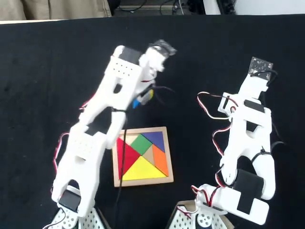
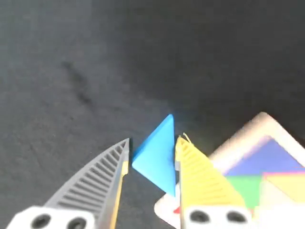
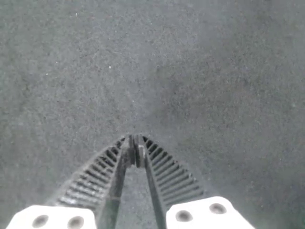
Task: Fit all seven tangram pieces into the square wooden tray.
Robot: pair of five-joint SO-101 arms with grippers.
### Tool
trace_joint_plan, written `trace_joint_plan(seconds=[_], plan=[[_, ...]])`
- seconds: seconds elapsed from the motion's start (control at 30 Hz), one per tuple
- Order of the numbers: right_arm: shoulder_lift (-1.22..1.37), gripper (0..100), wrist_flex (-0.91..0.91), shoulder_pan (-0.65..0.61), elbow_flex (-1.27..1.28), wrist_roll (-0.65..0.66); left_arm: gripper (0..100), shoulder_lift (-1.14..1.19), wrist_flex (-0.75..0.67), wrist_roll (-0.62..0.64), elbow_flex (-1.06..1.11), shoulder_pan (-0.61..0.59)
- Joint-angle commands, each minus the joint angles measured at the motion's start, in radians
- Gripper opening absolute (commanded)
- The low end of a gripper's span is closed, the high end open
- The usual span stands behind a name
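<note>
over the black table [image 1: 47, 57], the left arm [image 1: 86, 148] overhangs the left rim of the wooden tray [image 1: 143, 182] near the far corner; six coloured pieces [image 1: 142, 169] lie inside. just past its far rim the left gripper [image 2: 152, 140] pinches a blue triangle [image 2: 157, 157]; the right gripper [image 3: 135, 143] has its jaws pressed together.

**Blue triangle in my left gripper**

My left gripper [image 2: 153, 147] pinches a blue triangle [image 2: 156, 160] between its grey finger [image 2: 102, 172] and its yellow finger [image 2: 201, 177]. If the fingers point to twelve o'clock, the wooden tray [image 2: 248, 132] sits at about four o'clock. I see a purple piece [image 2: 269, 161] and a green piece [image 2: 244, 187] inside it.
</note>
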Motion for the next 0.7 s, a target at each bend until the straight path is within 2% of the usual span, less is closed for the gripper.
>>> trace_joint_plan(seconds=[0.0, 0.1, 0.23, 0.37, 0.43, 0.5, 0.67], plan=[[-0.044, 1.8, -0.02, -0.018, 0.002, 0.012, 7, -0.074, 0.081, -0.055, -0.119, 0.041], [-0.044, 1.8, -0.02, -0.015, 0.004, 0.012, 7, -0.206, 0.081, -0.192, 0.031, 0.079], [-0.044, 1.8, -0.02, -0.015, 0.005, 0.012, 7, -0.514, 0.081, -0.353, 0.381, 0.185], [-0.044, 1.8, -0.02, -0.017, 0.005, 0.012, 7, -0.842, 0.077, -0.638, 0.765, 0.251], [-0.044, 1.8, -0.02, -0.017, 0.008, 0.012, 7, -0.964, 0.051, -0.738, 0.943, 0.255], [-0.044, 1.8, -0.023, -0.017, 0.013, 0.012, 7, -1.031, -0.014, -0.796, 1.101, 0.254], [-0.044, 1.8, -0.075, -0.018, 0.039, 0.012, 7, -1.057, -0.221, -0.799, 1.334, 0.251]])
